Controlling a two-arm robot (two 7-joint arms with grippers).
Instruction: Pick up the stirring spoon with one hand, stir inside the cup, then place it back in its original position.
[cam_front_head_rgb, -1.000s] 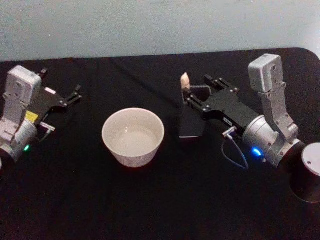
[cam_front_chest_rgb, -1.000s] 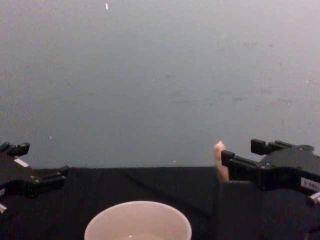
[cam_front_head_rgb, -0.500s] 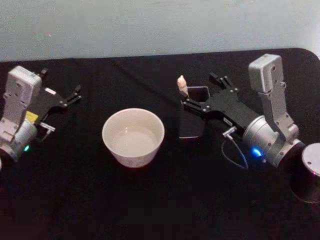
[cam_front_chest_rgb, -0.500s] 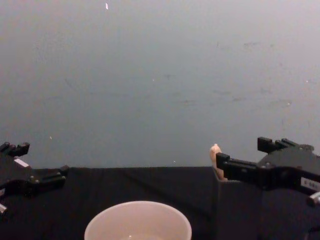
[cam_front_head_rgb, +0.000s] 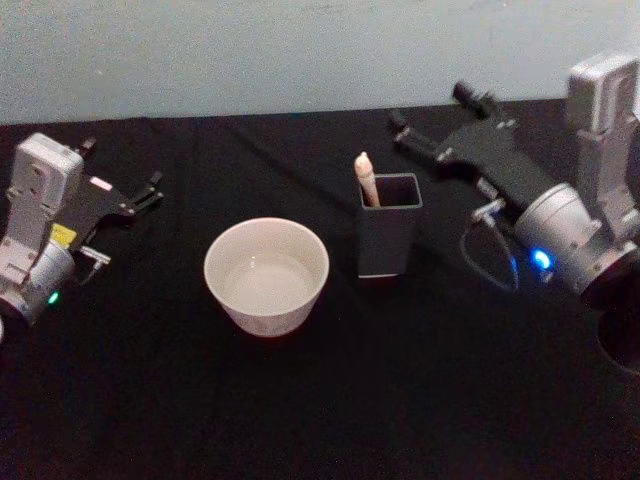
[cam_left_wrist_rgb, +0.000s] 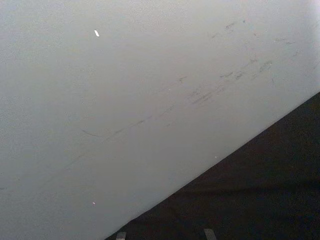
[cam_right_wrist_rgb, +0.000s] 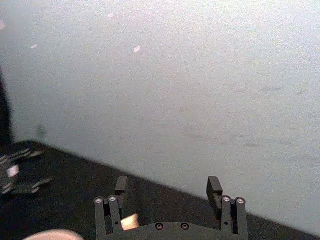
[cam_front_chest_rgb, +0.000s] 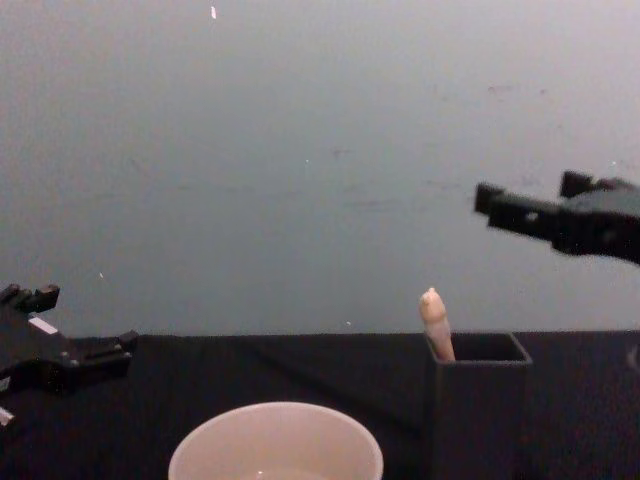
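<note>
A plain test room, likely a lab: a counter (cam_front_head_rgb: 330, 400) draped in black cloth stands against a bare, scuffed pale wall (cam_front_chest_rgb: 300, 150) just beyond the right end effector (cam_front_head_rgb: 432, 114).

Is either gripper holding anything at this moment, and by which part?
Nothing is held. The right gripper is open, raised clear of the stirring spoon, which stands in the holder. The left gripper is open, empty.

Glossy, seemingly ceramic cup (cam_front_head_rgb: 266, 274)
</note>
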